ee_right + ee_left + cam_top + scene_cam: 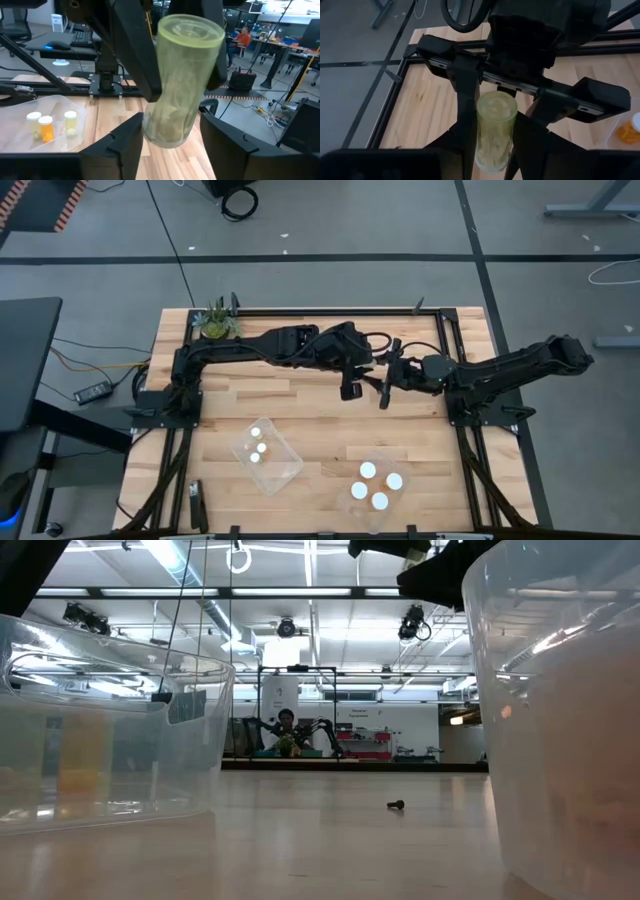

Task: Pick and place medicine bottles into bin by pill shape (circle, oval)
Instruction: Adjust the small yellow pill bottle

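Pale yellow-green, the medicine bottle (182, 75) hung tilted above mid-table, clenched in my left gripper (350, 387), with my right gripper (385, 392) spread loosely around it. If the left let go before the right closed, I judged the bottle could drop onto the wooden table (300, 405), short of the clear tubs (287, 472).

- Above the middle of the table (300, 395), the left hand (352, 385) and right hand (385, 392) meet, a bottle (495, 131) between them.
- Toward the near edge sit two tubs: the left tub (267, 455) holds three bottles, the right tub (377, 488) four.
- A potted plant (216, 321) stands at the far left corner.
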